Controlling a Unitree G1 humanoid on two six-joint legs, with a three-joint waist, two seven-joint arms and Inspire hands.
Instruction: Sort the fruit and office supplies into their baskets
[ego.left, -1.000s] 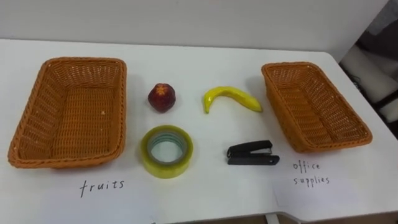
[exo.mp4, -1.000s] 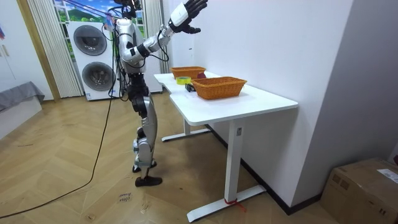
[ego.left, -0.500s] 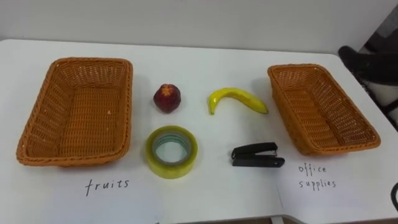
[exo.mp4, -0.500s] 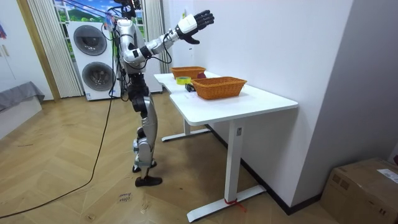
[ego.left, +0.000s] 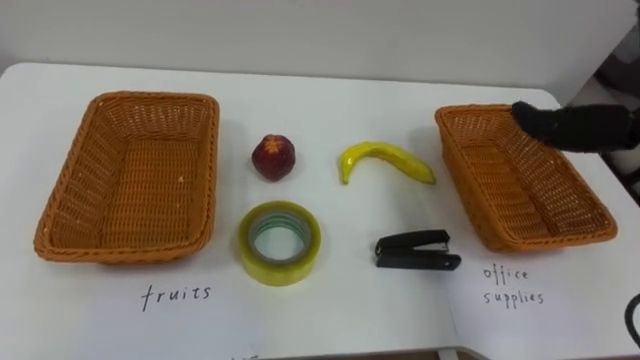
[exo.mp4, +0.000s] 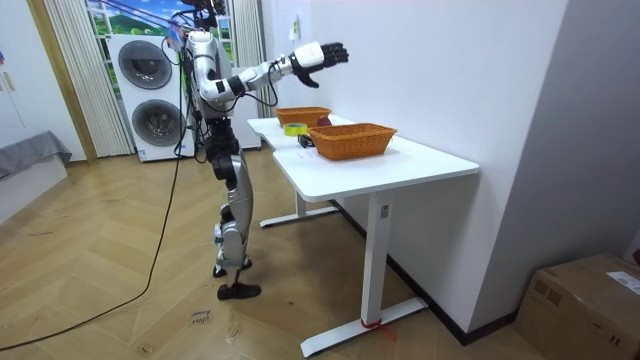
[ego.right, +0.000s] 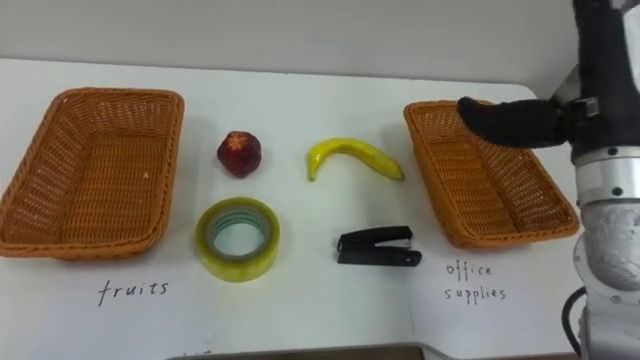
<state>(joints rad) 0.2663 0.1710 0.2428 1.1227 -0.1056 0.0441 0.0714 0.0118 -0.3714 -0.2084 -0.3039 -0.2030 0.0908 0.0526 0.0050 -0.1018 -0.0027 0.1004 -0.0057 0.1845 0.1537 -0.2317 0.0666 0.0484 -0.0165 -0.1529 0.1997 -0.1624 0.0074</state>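
Now the right hand reaches in from the right edge of the eye views, where half a second ago only a dark tip showed at the upper right. In the room view its raised arm has dropped lower toward the table. The hand hangs above the far corner of the right basket, fingers stretched out straight and holding nothing. Nothing on the white, smooth tabletop has changed place. There are two rectangular baskets of orange-brown woven wicker, both empty; the left basket sits at the left of the frame. Between them lie four things, none yet sorted. One round red apple sits at upper centre, with one curved yellow banana to its right. One thick roll of yellowish translucent tape lies flat below the apple. One black stapler lies below the banana, near the right basket. Two handwritten labels sit along the lower edge, one under each basket.
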